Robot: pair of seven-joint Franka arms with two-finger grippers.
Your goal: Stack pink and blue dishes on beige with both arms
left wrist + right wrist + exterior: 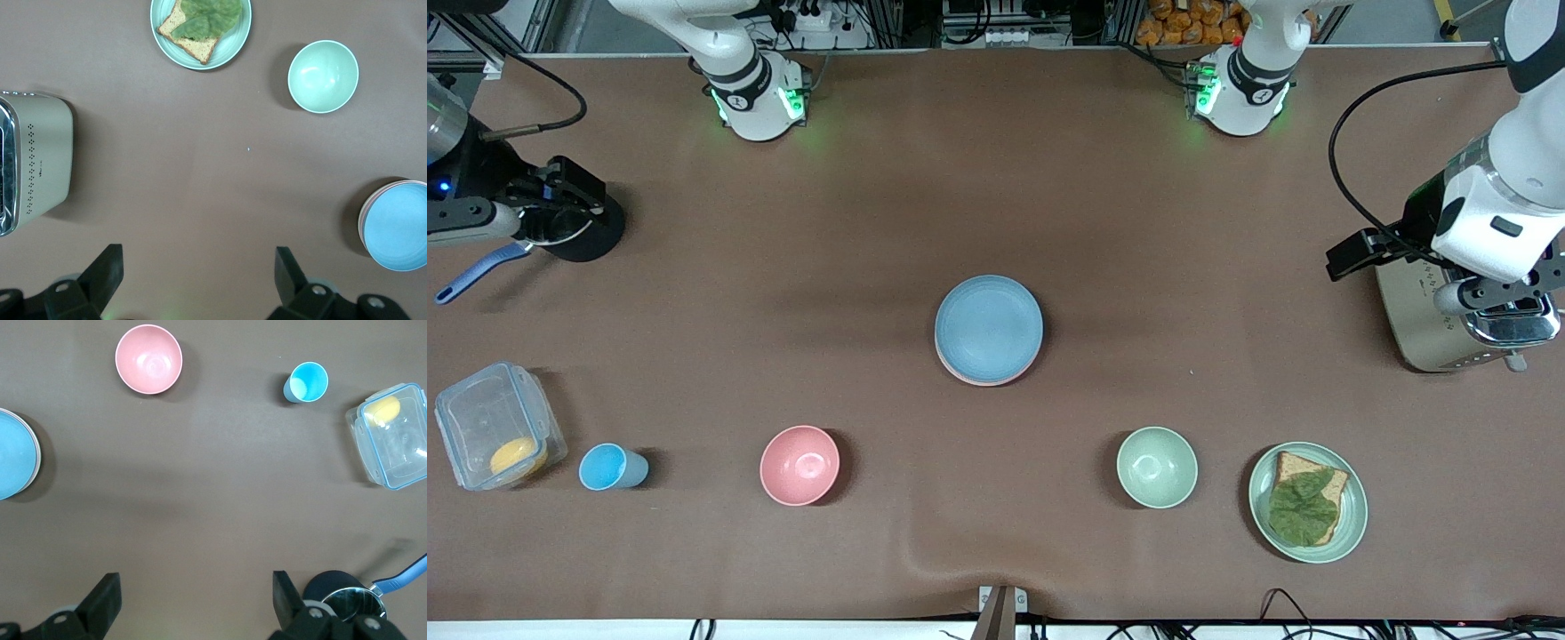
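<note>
The light blue plate [988,327] lies on top of a stack at the table's middle. A pale pink rim [980,380] peeks out under it. The beige plate does not show; whatever lies lower in the stack is hidden. The same stack [398,227] shows at the edge of the left wrist view, and its blue plate [12,463] at the edge of the right wrist view. My left gripper [1360,251] [198,257] hangs open and empty over bare table beside the toaster. My right gripper [569,191] [195,580] is open and empty beside a black pot.
A pink bowl [799,465], a blue cup [607,467] and a clear box [496,425] sit near the front toward the right arm's end. A green bowl [1157,467] and a green plate [1352,524] with bread and lettuce sit toward the left arm's end. A toaster [1414,320] and black pot [583,236] stand at the ends.
</note>
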